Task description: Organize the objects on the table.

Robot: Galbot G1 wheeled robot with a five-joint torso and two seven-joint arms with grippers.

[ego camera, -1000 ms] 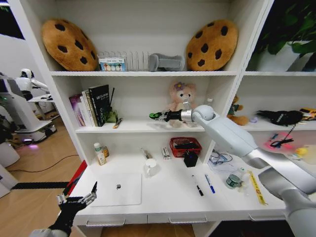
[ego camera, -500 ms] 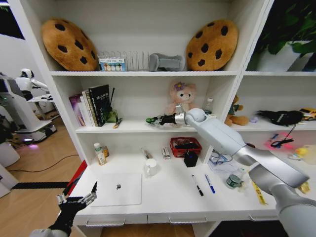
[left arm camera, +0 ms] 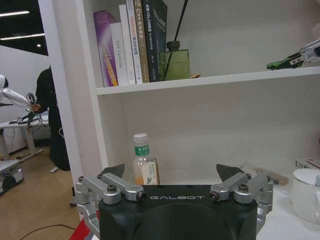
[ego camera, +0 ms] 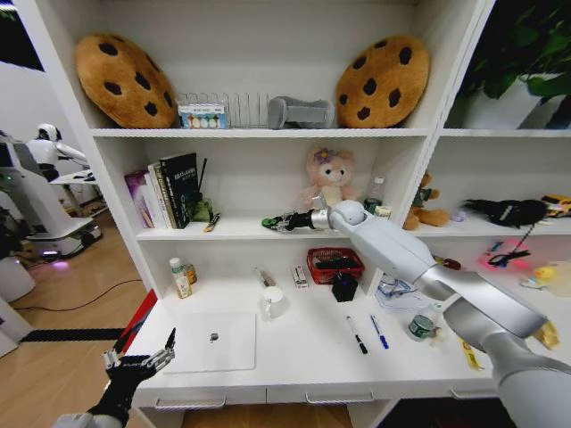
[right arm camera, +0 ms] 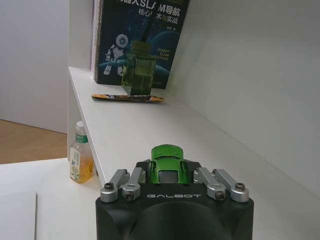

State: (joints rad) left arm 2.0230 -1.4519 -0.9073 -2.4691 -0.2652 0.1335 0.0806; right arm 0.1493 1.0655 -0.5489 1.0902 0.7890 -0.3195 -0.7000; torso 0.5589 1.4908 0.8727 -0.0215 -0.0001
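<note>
Presently, head view: right gripper (ego camera: 272,221) carries the green toy car (ego camera: 268,220) above the middle shelf (ego camera: 241,230), at one o'clock from the laptop (ego camera: 214,342) on the table (ego camera: 312,357). Left gripper (ego camera: 141,361) idles low. Left wrist view: its fingers (left arm camera: 112,172) stand spread, empty. Right wrist view: car clamped; lowering onto the shelf seems next.

We see bright, even indoor light and soft shadows beneath each shelf board (ego camera: 259,133). Our head view bows straight uprights outward at its edges, and the potted plant (ego camera: 526,49) sits dim.
</note>
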